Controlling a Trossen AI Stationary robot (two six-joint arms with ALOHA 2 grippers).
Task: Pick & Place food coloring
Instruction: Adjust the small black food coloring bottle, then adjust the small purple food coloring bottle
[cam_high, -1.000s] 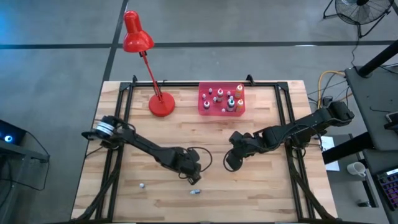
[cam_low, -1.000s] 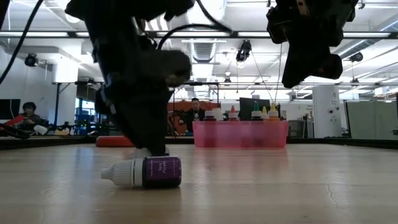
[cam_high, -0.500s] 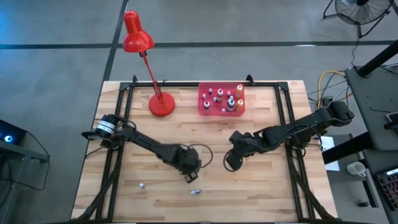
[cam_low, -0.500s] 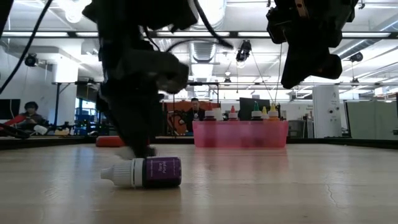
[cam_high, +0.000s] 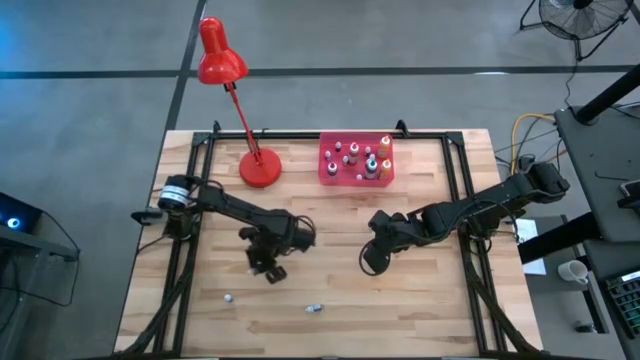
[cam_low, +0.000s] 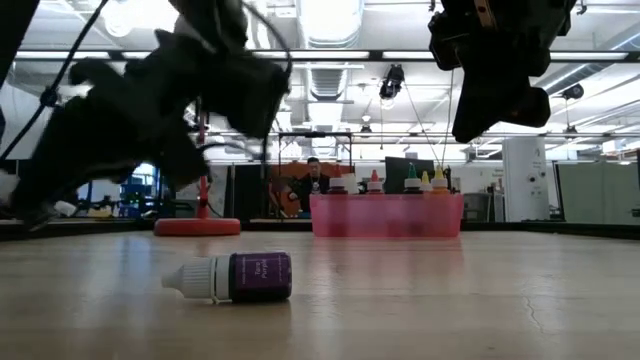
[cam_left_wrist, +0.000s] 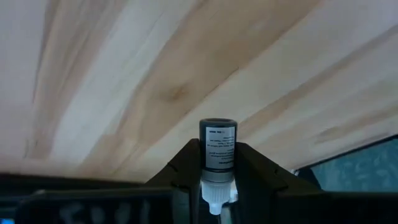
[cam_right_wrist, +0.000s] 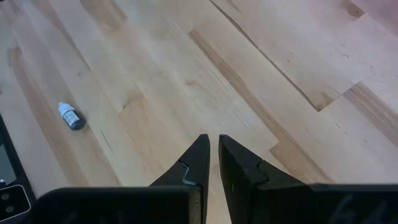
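Observation:
My left gripper (cam_high: 267, 268) hovers over the table's left middle, shut on a small dark food coloring bottle (cam_left_wrist: 217, 146) with a white cap. A purple-labelled bottle (cam_high: 314, 308) lies on its side near the front edge, also visible in the low view (cam_low: 235, 277) and the right wrist view (cam_right_wrist: 70, 116). A tiny whitish bottle (cam_high: 229, 297) lies to its left. More bottles stand upright in the pink tray (cam_high: 330, 172) at the far middle. My right gripper (cam_right_wrist: 213, 154) hangs shut above the table's right middle, holding nothing. My left gripper pinches the dark bottle between its two fingers (cam_left_wrist: 183, 165), on the body's sides just ahead of the cap (cam_left_wrist: 209, 167). The bottle lies along the fingers, its white cap back toward the wrist and its flat bottom (cam_left_wrist: 217, 124) past the fingertips. It is clear of the table.
A red desk lamp (cam_high: 258, 168) stands on its round base at the far left. Black rails (cam_high: 196, 190) run along both table sides. People sit in the room beyond the table (cam_low: 314, 185). Bare wood lies between the two arms.
My left gripper has risen off the table top behind the purple bottle and swung toward the table's left edge, turning and tipping as it went. The purple and the tiny whitish bottle have stayed where they lay.

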